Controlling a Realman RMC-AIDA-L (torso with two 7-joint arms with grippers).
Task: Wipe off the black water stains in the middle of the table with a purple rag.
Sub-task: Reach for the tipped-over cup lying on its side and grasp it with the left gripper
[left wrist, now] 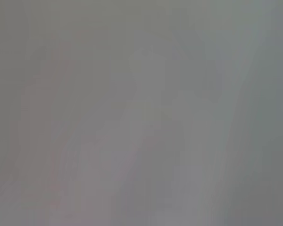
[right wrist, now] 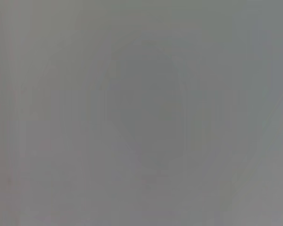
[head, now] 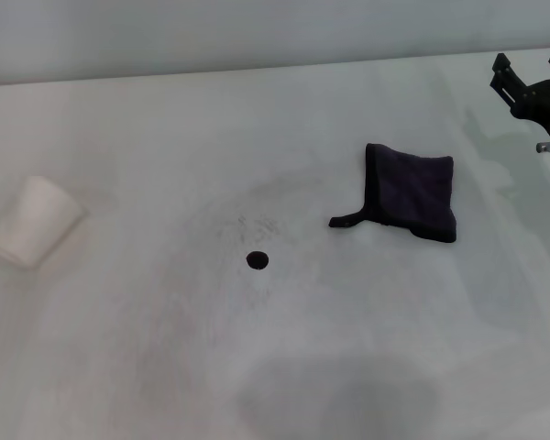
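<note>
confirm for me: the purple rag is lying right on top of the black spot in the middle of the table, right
Not quite. In the head view the purple rag lies apart from the black spot, toward the robot's right and farther back; the spot sits uncovered on the table.

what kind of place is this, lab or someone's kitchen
Probably a lab or test bench, though little shows. A bare white table holds only staged props: a purple rag, one black spot and a tipped white cup. The right gripper hangs at the far right edge.

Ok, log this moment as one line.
stage: before pickup | purple rag: untouched on table | black water stains: unwiped | right gripper: open, far right | left: unseen
</note>
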